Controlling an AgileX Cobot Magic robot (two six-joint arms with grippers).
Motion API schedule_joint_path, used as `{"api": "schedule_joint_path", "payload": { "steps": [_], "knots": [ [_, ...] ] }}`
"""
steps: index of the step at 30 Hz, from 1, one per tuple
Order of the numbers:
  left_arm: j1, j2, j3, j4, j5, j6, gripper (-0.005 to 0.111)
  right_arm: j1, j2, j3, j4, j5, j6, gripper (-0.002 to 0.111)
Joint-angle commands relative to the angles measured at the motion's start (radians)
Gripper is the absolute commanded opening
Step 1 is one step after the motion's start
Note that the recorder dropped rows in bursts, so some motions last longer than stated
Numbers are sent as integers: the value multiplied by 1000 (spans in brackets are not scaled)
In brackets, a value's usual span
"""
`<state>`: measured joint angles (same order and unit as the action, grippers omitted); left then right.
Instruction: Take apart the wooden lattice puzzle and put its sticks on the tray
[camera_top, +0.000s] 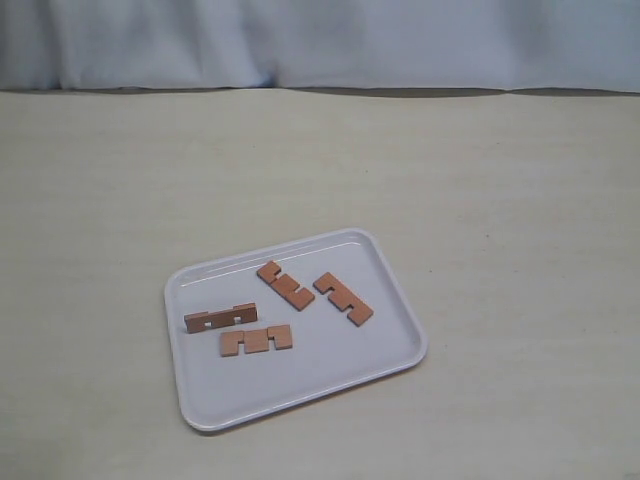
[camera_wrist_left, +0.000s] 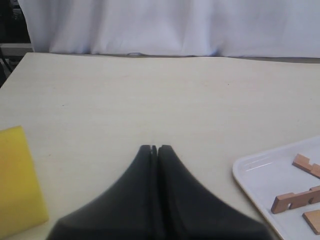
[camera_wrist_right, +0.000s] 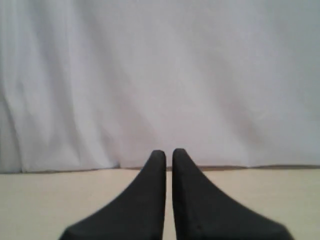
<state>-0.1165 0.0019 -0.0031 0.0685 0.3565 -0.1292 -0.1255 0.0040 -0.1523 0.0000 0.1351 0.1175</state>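
Four sticks (camera_top: 257, 340) lie apart on the tray (camera_top: 340, 355) in the exterior view, none interlocked. Two sit side by side toward the tray's left end with their long axes roughly along its long side. The other two lie parallel on a diagonal nearer its middle. The tray rests on the desk (camera_top: 450, 180) close to the edge nearest the camera, left of centre and well away from the curtain-side edge; neither arm shows here. In the left wrist view the left gripper (camera_wrist_left: 154, 148) is closed on nothing, fingertips touching, pointing across bare desk toward the curtain (camera_wrist_left: 165, 25). A tray corner (camera_wrist_left: 255, 175) with parts of three sticks (camera_wrist_left: 295, 198) lies off to one side of its line, and a yellow block (camera_wrist_left: 17, 180) lies on the other side. In the right wrist view the right gripper (camera_wrist_right: 164, 152) is closed but for a thin slit, empty, facing the curtain with no tray in sight. So the left arm looks nearer the tray, though the task appears complete.
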Motion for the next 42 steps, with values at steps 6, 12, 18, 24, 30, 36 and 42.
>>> {"api": "schedule_joint_path", "payload": {
  "steps": [6, 12, 18, 24, 30, 36, 42],
  "knots": [
    [0, -2, 3, -1, -10, -3, 0, 2, -4, 152, -7, -3, -13, 4],
    [0, -2, 3, -1, -10, -3, 0, 2, -4, 152, 0, -3, 2, 4],
    [0, -2, 3, -1, -10, -3, 0, 2, -4, 152, 11, 23, 2, 4],
    [0, -2, 3, -1, -10, -3, 0, 2, -4, 152, 15, 48, 2, 4],
    [0, -2, 3, -1, -10, -3, 0, 2, -4, 152, 37, 146, 2, 4],
    [0, -2, 3, -1, -10, -3, 0, 2, -4, 152, 37, 221, 2, 4],
    [0, -2, 3, 6, -12, -3, 0, 2, -4, 152, 37, 221, 2, 4]
  ]
}}
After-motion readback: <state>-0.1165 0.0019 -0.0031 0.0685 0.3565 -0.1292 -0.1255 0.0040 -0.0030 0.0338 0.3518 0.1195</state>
